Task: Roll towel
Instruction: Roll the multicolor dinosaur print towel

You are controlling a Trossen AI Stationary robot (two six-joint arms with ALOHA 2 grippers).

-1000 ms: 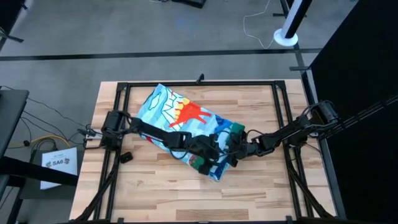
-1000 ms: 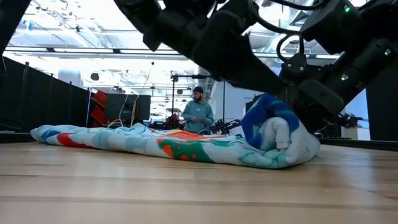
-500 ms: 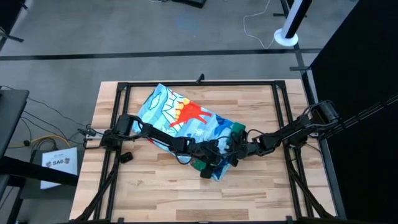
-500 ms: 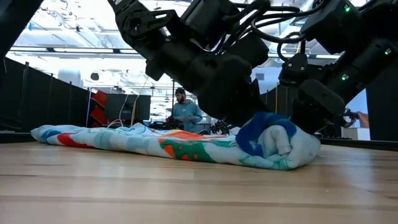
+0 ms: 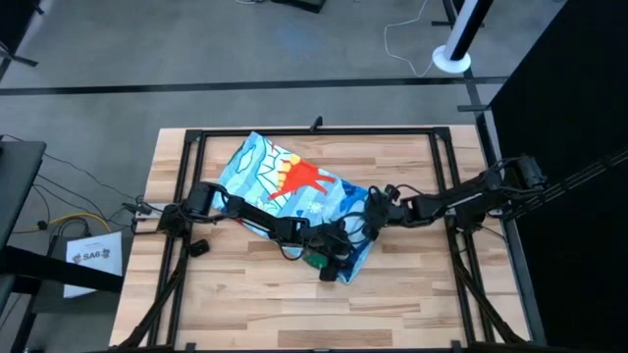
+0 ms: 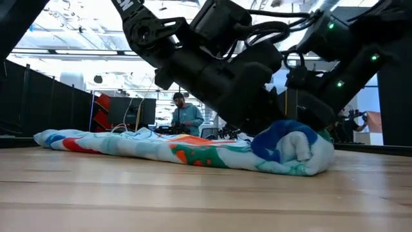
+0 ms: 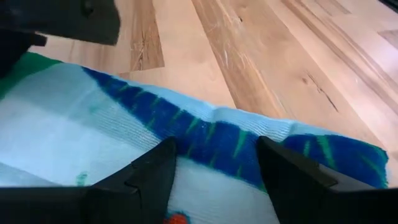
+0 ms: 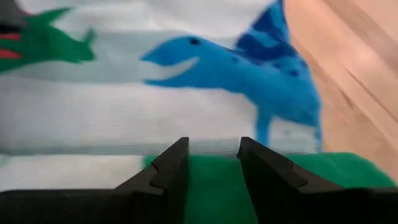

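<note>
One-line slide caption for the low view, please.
Both grippers, left and right, work at the rolled end of the towel, its flat remainder stretched across the wooden table.

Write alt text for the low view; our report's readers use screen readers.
A printed towel lies across a wooden table, rolled into a thick bundle at one end, the rest flat. Two dark robot arms reach down behind the rolled end, their grippers hidden. A person stands in the room beyond.

Robotics lab or test hall: wooden table (image 5: 245, 304) in a black frame (image 5: 314, 130), grey floor (image 5: 196, 59) with cables (image 5: 402, 44), black curtains (image 6: 45, 103), ceiling lights (image 6: 77, 45), person (image 6: 183, 119) working behind.
</note>
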